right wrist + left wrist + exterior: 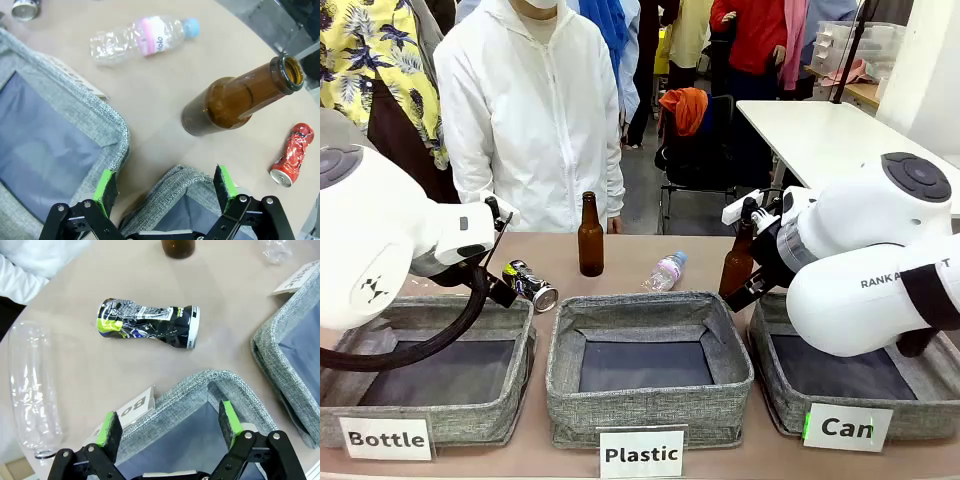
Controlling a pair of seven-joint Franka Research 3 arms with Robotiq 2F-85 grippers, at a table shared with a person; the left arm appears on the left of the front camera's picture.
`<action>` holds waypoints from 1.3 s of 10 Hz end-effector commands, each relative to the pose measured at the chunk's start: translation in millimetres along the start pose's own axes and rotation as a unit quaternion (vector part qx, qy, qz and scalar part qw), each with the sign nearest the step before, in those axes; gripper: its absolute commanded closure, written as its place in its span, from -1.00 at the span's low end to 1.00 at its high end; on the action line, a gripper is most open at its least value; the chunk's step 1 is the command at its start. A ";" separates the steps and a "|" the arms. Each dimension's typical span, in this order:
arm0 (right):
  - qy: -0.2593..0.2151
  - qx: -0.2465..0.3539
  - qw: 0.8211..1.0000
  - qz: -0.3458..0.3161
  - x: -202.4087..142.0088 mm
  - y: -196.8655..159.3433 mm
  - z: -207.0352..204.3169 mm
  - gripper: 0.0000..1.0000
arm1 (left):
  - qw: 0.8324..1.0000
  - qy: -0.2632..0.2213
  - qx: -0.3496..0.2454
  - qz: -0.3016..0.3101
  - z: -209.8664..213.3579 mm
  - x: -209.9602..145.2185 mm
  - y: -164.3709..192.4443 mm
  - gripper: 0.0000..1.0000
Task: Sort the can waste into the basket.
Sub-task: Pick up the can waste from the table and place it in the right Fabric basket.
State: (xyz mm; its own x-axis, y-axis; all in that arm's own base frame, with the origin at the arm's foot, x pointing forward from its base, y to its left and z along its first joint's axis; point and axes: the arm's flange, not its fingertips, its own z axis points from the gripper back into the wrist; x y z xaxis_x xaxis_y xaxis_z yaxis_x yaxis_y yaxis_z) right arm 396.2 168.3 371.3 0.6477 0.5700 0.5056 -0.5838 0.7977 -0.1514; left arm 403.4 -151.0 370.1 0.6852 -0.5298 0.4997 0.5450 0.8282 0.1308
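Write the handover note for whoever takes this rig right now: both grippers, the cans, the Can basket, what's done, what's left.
Left gripper: open, empty, above the rim of the Bottle bin.
Right gripper: open, empty, short of the brown bottle.
Dark can: lying on the table just beyond the Bottle bin.
Red can: lying on the table beside the brown bottle, apart from it.
Can basket: at the robot's right; no can on the part of its floor that shows.
Done: nothing sorted.
Left: both cans into the Can basket.
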 end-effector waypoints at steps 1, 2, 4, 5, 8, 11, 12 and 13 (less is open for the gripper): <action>0.000 0.000 1.000 0.000 0.0 0.0 0.0 -1.00 | 1.000 0.000 0.000 0.000 0.1 0.0 0.0 -1.00; 0.000 0.000 1.000 0.000 0.0 0.0 0.0 -1.00 | 1.000 0.000 0.000 0.000 0.1 0.0 0.0 -1.00; 0.000 0.000 1.000 0.000 0.0 0.0 0.0 -1.00 | 1.000 0.000 0.000 0.000 0.1 0.0 0.0 -1.00; 0.000 0.000 1.000 0.000 0.0 0.0 0.0 -1.00 | 1.000 0.000 0.000 0.000 0.1 0.0 0.0 -1.00; 0.000 0.000 1.000 0.000 0.0 0.0 0.0 -1.00 | 1.000 0.000 0.000 0.000 0.1 0.0 0.0 -1.00; 0.000 0.000 1.000 0.000 0.0 0.0 0.0 -1.00 | 1.000 0.000 0.000 0.000 0.1 0.0 0.0 -1.00; 0.000 0.000 1.000 0.000 0.0 0.0 0.0 -1.00 | 1.000 0.000 0.000 0.000 0.1 0.0 0.0 -1.00; 0.000 0.000 1.000 0.001 0.0 0.1 0.0 -0.95 | 1.000 0.000 0.000 0.000 0.1 0.0 0.0 -1.00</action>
State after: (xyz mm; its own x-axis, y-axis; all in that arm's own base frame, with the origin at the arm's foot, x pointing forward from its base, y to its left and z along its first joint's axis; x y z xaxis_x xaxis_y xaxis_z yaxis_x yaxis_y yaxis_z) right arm 396.1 168.4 371.3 0.6470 0.5710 0.5052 -0.5845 0.7970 -0.1523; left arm 403.4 -151.0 370.1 0.6852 -0.5299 0.4997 0.5450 0.8282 0.1309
